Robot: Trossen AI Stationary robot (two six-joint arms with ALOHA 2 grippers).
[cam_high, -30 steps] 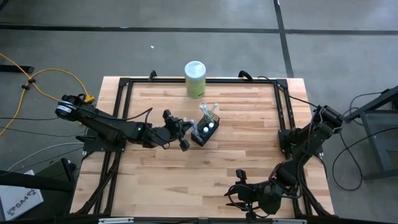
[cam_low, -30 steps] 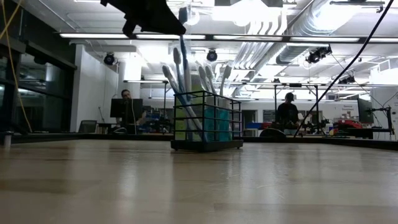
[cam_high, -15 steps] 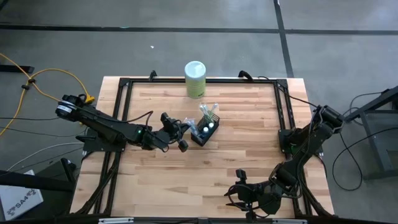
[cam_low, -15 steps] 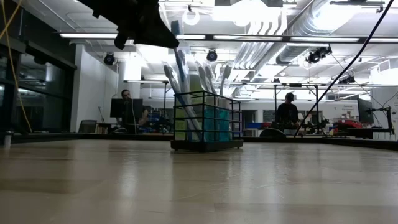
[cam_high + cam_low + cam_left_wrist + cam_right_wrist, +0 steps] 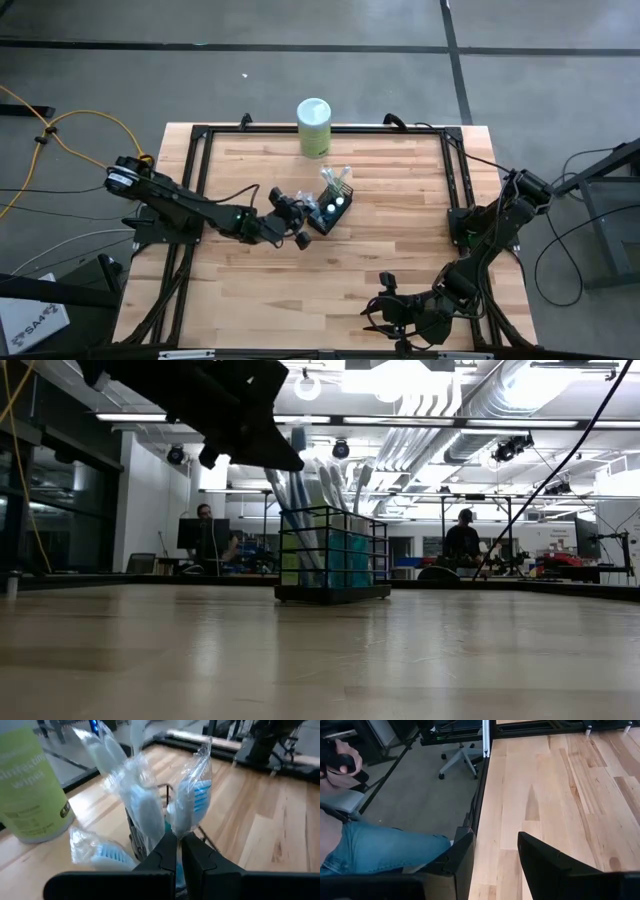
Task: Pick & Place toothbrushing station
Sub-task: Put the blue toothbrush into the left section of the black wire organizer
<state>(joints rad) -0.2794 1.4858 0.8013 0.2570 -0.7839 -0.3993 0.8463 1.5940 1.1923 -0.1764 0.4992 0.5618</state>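
The black wire-mesh holder (image 5: pixel 330 210) stands on its base at the table's middle, also in the low view (image 5: pixel 333 555). It holds plastic-wrapped white-and-blue toothbrushes (image 5: pixel 192 805) and two teal white-capped tubes (image 5: pixel 335 203). My left gripper (image 5: pixel 305 215) is shut just left of the holder. Its tips (image 5: pixel 179 842) are close under a wrapped brush head. In the low view it hangs above the holder's left side (image 5: pixel 290 460). My right gripper (image 5: pixel 375 312) waits open at the table's near right, with wood showing between its fingers (image 5: pixel 495 855). My left gripper comes level from the table's left, its shut fingertips (image 5: pixel 170 845) right below a wrapped toothbrush head (image 5: pixel 187 817). I cannot tell whether they touch it or the holder's rim.
A pale green canister (image 5: pixel 314 127) with a white lid stands at the far edge, behind the holder. A black frame (image 5: pixel 200 150) runs round the table. A seated person (image 5: pixel 365 845) shows beyond the table's edge in the right wrist view. Bare wood lies near and right of the holder.
My left gripper has drawn back a little toward the table's left edge. It has then come back toward the holder, lower and nearer the near edge. The holder has stayed where it was.
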